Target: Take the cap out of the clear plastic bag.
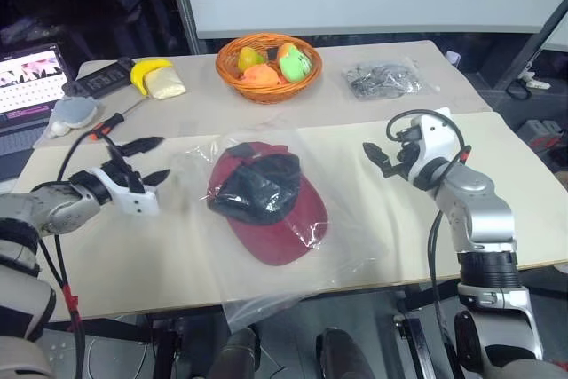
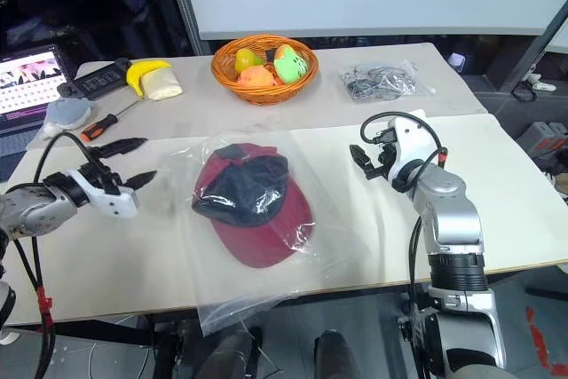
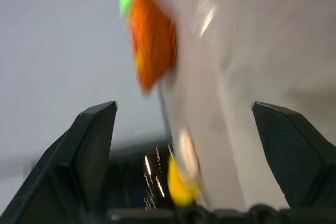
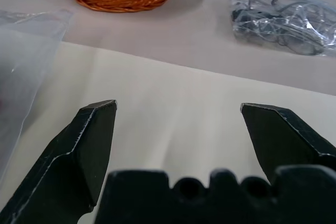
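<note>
The cap [image 1: 266, 206] sits mid-table, dark red fabric, upside down with its black lining bunched on top and the curved brim pointing toward the near edge, a touch to the right; its long axis runs from far-left to near-right. It is still inside the clear plastic bag [image 1: 266, 295], a glossy, crinkled sheet spread flat and wider than the cap, its near end hanging over the table [image 1: 497, 219] edge.

Starting at the left: the left gripper [image 1: 146, 161] hangs over the pale tabletop just left of the bag, black fingers spread wide with nothing between them, clear of the plastic. Behind it lie a screwdriver [image 1: 111, 122] with a red handle and a yellow banana [image 1: 149, 71].

Centre back, a round woven orange basket [image 1: 268, 67] holds green and orange fruit. Right of that, a smaller clear bag [image 1: 386, 79] stuffed with grey items.

Over on the right, the right gripper [image 1: 383, 159] hovers well right of the cap, fingers wide apart and empty.
</note>
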{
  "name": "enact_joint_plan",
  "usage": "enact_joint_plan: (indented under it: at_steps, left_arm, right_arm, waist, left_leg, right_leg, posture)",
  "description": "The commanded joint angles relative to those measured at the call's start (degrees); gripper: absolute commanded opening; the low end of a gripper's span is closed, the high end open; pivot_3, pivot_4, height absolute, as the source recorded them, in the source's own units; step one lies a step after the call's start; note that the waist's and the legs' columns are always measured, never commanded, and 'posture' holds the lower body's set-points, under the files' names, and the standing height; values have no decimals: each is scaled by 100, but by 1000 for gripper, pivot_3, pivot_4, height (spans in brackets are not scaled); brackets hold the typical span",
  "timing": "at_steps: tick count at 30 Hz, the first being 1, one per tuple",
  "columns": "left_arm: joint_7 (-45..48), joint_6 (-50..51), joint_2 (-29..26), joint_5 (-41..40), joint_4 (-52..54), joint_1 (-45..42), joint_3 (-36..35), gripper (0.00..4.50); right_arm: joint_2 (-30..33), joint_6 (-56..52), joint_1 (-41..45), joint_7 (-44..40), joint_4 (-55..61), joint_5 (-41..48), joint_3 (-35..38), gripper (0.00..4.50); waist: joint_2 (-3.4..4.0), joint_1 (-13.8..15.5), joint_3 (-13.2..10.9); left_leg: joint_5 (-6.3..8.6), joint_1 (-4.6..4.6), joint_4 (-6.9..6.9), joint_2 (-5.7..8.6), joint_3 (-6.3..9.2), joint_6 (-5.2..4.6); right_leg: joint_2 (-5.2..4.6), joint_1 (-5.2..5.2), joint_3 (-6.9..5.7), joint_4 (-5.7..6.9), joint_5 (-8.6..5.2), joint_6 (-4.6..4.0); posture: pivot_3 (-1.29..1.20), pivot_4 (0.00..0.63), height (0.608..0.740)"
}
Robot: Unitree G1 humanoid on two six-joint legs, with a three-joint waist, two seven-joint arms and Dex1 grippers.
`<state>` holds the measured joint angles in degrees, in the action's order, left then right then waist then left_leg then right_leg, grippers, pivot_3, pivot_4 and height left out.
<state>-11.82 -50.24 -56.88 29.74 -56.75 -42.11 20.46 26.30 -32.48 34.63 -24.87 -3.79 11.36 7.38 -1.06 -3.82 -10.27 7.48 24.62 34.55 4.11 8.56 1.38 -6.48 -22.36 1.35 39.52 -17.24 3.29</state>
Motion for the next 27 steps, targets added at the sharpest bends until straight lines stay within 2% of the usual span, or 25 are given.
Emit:
enact_joint_plan:
  at_steps: [1, 3, 6, 8, 11, 14, 21, 24, 27]
  left_arm:
    - [827, 2319, 495, -2294, 2622, 1030, -1483, 4406]
    - [772, 3670, 963, -2889, 4021, 1486, -2095, 4406]
    - [708, 5188, 1750, -3614, 5567, 1678, -2501, 4406]
    - [1202, 5994, 2257, -4507, 6447, 1621, -2367, 4406]
    - [2084, 6555, 2444, -5255, 7357, 1599, -2143, 4406]
    - [3173, 7380, 2139, -6196, 7851, 1616, -2162, 4406]
    - [6178, 9329, 80, -8296, 8905, 2147, -2240, 4406]
    - [6813, 9784, -207, -9134, 9001, 2175, -2385, 4406]
    - [7028, 10091, -16, -9649, 8996, 2132, -2171, 4406]
  right_arm:
    - [26, 167, 128, -37, 134, 38, 21, 4500]
    - [47, 178, 119, -54, 110, 29, 9, 4500]
    - [52, 197, 106, -51, 90, 9, -11, 4500]
    - [41, 178, 105, -24, 102, 12, -2, 4500]
    - [30, 145, 111, -3, 123, 25, -1, 4500]
    - [22, 147, 109, -2, 115, 22, -30, 4500]
    - [151, 257, 71, -14, -69, -41, 18, 4500]
    - [239, 342, 70, -27, -201, -67, 45, 4500]
    - [329, 394, 63, -23, -266, -85, 67, 4500]
  waist:
    - [1, 1, 0]
    - [0, 12, 0]
    - [-2, 9, 1]
    - [-3, 20, 1]
    - [-4, 18, 2]
    - [-3, -27, 2]
    - [0, -37, -1]
    - [0, -9, -3]
    - [-1, 52, -3]
  left_leg:
    - [0, 3, 5, 1, 5, 0]
    - [2, 4, 12, -7, 5, -3]
    - [3, 8, 25, -5, 6, -4]
    - [2, 4, 31, -1, 5, -3]
    - [2, -4, 36, -1, 3, -3]
    - [2, -7, 37, -5, -3, -3]
    - [6, -40, 16, -28, -57, -8]
    - [7, -43, 17, -46, -71, -10]
    - [8, -46, 17, -60, -76, -10]
  right_leg:
    - [2, -1, -6, -7, 0, 0]
    - [-2, 1, 1, -7, 2, -4]
    - [2, -1, 4, 1, 5, -7]
    - [6, 5, 3, 8, 5, -7]
    - [8, 13, 3, 13, 5, -8]
    - [14, 12, 10, 14, 7, -11]
    - [36, 13, 58, 19, 3, -19]
    - [43, 13, 65, 13, 3, -20]
    - [48, 16, 65, 10, 3, -21]
  posture:
    - [0, 150, 740]
    - [0, 150, 740]
    - [0, 150, 740]
    - [0, 150, 740]
    - [0, 150, 740]
    - [0, 150, 740]
    - [0, 150, 740]
    - [0, 150, 740]
    - [0, 150, 740]
